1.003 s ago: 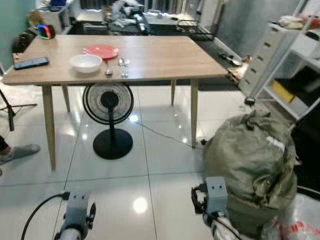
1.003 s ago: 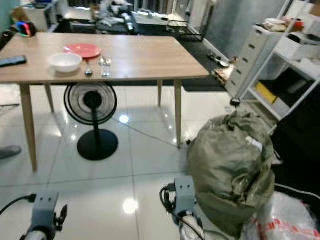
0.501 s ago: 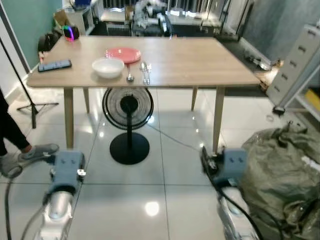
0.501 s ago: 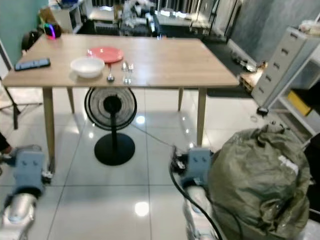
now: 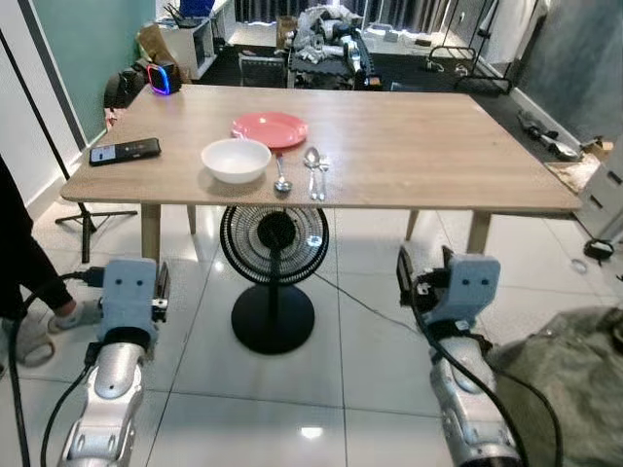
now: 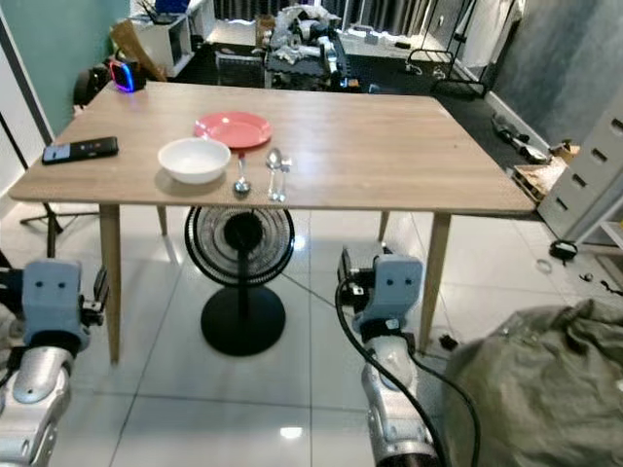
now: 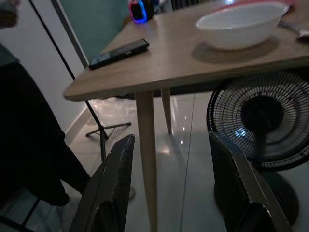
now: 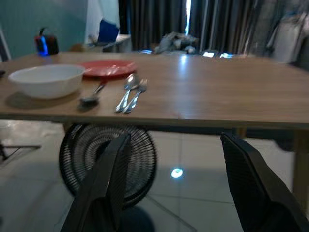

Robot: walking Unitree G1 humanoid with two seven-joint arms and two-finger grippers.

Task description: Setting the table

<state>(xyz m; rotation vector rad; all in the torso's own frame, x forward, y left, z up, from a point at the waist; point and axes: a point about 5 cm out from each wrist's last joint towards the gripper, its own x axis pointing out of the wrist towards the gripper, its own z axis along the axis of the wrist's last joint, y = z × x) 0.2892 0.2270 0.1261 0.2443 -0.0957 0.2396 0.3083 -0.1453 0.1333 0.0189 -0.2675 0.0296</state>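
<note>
— What differs from a second ago?

— The camera's own view has swung: the wooden table (image 5: 409,146) now sits nearer and more square-on, where before it lay farther off and to the left.

— And the arms?

— Both are raised higher into the head views. The left arm (image 5: 122,331) and right arm (image 5: 458,321) now reach up toward the table edge, where earlier just their wrists showed at the bottom.

— Anything else?

— The grey-green sack (image 5: 574,389) has slid to the lower right corner, and the white shelving has nearly gone from sight. More of a person's dark leg (image 5: 24,263) shows at the left edge.
</note>
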